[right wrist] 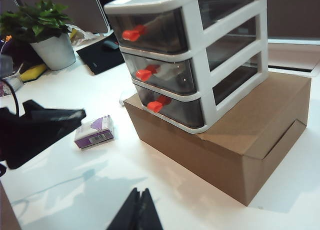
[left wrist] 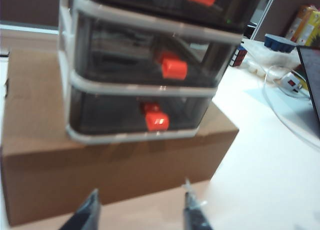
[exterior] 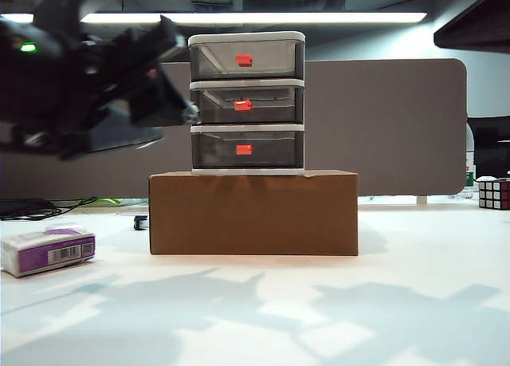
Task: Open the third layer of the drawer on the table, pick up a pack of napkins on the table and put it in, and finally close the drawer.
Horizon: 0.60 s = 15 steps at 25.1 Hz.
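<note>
The drawer (exterior: 247,103) is a grey three-tier unit standing on a brown cardboard box (exterior: 253,213). All its smoky trays are pushed in. The third layer (exterior: 275,152) is the lowest tray, with a red-orange handle (left wrist: 156,121). My left gripper (left wrist: 141,210) is open and empty, in the air in front of the box and below that handle. The left arm (exterior: 88,87) hangs blurred at the upper left. The pack of napkins (exterior: 48,250), purple and white, lies on the table (exterior: 319,318) at the far left. My right gripper (right wrist: 140,205) is shut and empty above the table, well short of the box.
A Rubik's cube (exterior: 494,194) sits at the far right edge of the table. A grey partition (exterior: 398,127) stands behind the drawer. A potted plant (right wrist: 42,29) and a dark flat device (right wrist: 102,54) lie beyond the drawer. A small dark object (exterior: 141,222) rests left of the box.
</note>
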### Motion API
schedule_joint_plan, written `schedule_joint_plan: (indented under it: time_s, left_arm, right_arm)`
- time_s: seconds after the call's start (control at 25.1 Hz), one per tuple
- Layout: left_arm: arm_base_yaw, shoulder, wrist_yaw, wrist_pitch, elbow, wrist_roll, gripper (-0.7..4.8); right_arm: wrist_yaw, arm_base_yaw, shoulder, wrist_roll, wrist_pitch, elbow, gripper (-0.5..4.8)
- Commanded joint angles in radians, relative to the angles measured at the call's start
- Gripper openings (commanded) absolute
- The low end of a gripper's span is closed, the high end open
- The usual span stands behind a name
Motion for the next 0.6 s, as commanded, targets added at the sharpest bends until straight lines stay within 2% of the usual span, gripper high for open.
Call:
schedule_joint_plan:
  time_s: [0.04,0.16,0.2,0.32,0.6]
  left_arm:
    - [-0.033,0.066,-0.042,0.007,0.06,0.017,2.1]
    - [-0.08,0.144,-0.153,0.008,0.113,0.031,2.1]
    - [-0.106,0.19,-0.226,0.007,0.14,0.032,2.1]
    - [-0.151,0.261,-0.346,0.013,0.172,0.031,2.1]
    - [-0.197,0.391,-0.488,0.121,0.229,0.031,2.1]
  right_arm:
    - [-0.006,0.003,0.046,-0.004,0.096,0.003,-0.06]
    - [0.002,0.008,0.097,-0.003,0.169,0.003,-0.06]
    - [0.003,0.008,0.131,-0.003,0.196,0.008,-0.06]
    - [0.002,0.011,0.199,-0.003,0.187,0.042,-0.06]
    - [-0.004,0.037,0.391,-0.034,0.185,0.185,-0.06]
